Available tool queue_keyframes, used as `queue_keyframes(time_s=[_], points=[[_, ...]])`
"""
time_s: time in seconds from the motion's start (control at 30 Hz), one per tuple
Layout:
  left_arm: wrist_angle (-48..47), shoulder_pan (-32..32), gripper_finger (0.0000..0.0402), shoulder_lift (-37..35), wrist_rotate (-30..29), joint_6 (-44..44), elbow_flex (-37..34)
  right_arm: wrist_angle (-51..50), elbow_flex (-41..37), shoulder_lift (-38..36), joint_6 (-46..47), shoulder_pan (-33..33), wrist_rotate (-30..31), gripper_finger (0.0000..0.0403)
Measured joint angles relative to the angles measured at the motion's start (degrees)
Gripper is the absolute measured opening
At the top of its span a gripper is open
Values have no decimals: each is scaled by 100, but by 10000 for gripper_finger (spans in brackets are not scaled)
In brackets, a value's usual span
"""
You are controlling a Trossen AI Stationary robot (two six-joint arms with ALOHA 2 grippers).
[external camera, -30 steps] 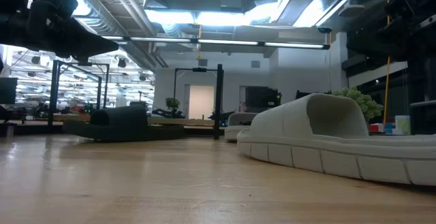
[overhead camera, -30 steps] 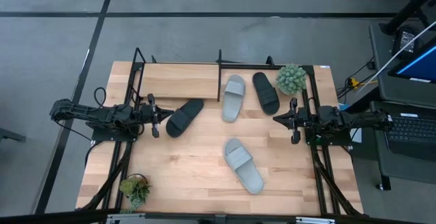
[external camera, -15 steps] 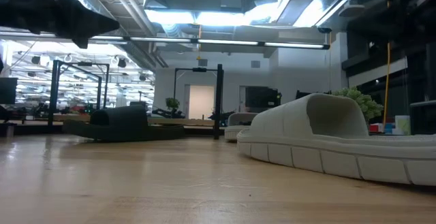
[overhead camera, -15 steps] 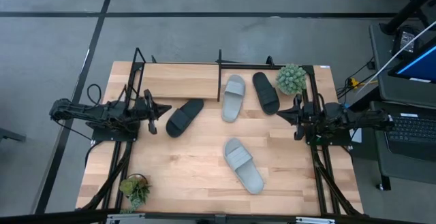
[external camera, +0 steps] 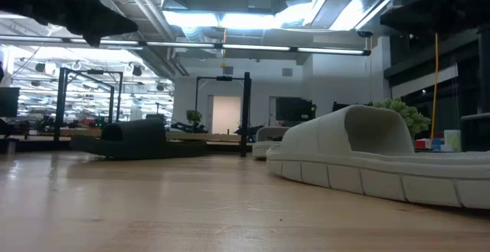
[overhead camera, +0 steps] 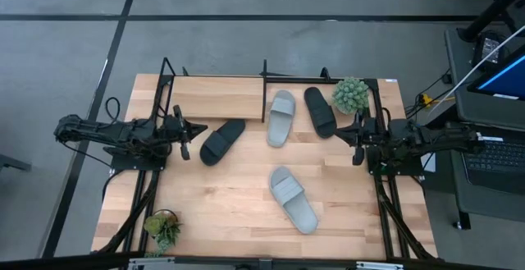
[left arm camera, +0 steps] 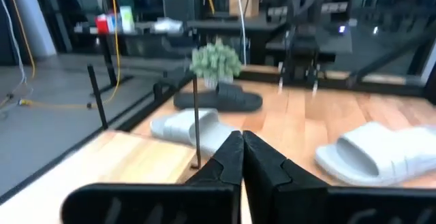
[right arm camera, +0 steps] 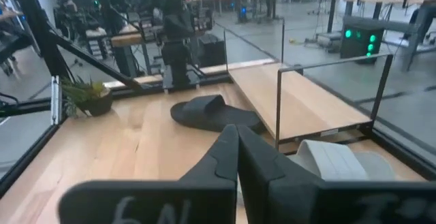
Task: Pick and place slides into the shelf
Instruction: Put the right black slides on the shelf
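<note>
Four slides lie sole-down on the tabletop. A black slide (overhead camera: 222, 141) is just right of my left gripper (overhead camera: 184, 130); it also shows in the right wrist view (right arm camera: 214, 113). A pale grey slide (overhead camera: 280, 117) lies beside the shelf's right end. The second black slide (overhead camera: 320, 111) lies left of my right gripper (overhead camera: 355, 136). The other grey slide (overhead camera: 293, 199) is near the table's middle. The shelf (overhead camera: 217, 98) stands at the far edge with its board bare. Both grippers hover above the table, shut (left arm camera: 242, 137) (right arm camera: 235, 130), holding nothing.
A round green potted plant (overhead camera: 351, 94) stands at the far right corner, close to the right gripper. A smaller plant (overhead camera: 162, 226) sits at the near left corner. Thin black rods (overhead camera: 264, 89) frame the shelf. Bare wood lies between the grey slide and the near edge.
Both arms have risen higher above the table, as the low view shows. Neither gripper has moved much sideways. The slides have stayed where they were.
</note>
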Motion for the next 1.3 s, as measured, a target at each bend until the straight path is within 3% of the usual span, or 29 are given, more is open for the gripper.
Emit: queue_keyframes(time_s=[0.13, 0.33, 0.53, 0.77, 1.3], points=[[-716, -2, 0, 289, 6, -551, 471, -338, 552, 549, 106, 0, 12, 4], [-1038, -2, 0, 752, -35, -632, 914, -1300, 1449, 1434, 175, 0, 303, 2], [-1132, -2, 0, 1195, -458, -794, 995, -2232, 2045, 2216, 788, 2, 516, 2], [-1077, -17, 0, 1604, -493, -1089, 997, -2921, 2744, 3065, 1042, 34, 596, 2], [-1070, -365, 0, 1864, -497, -1206, 997, -3588, 2899, 4282, 1068, 916, 595, 1]])
